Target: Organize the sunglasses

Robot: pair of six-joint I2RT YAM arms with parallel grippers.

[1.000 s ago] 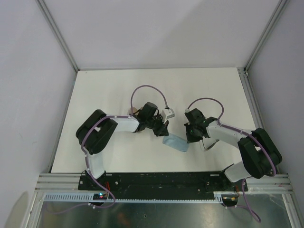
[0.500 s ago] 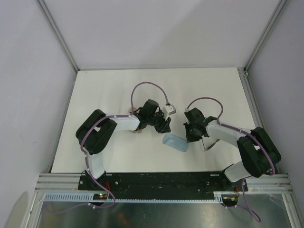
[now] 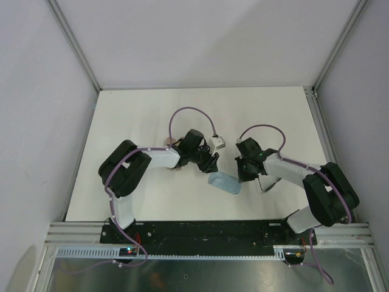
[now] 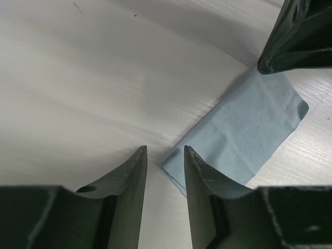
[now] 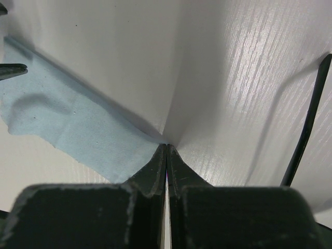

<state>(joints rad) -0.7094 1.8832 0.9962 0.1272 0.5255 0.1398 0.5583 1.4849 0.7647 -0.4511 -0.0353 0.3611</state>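
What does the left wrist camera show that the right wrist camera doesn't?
Only the left wrist view: the left fingers close up, parted at a corner of the cloth. Only the right wrist view: the right fingers close up, shut, and a black arm of the sunglasses. Both: that light blue cloth, the white table, the other arm's fingertips at an edge.
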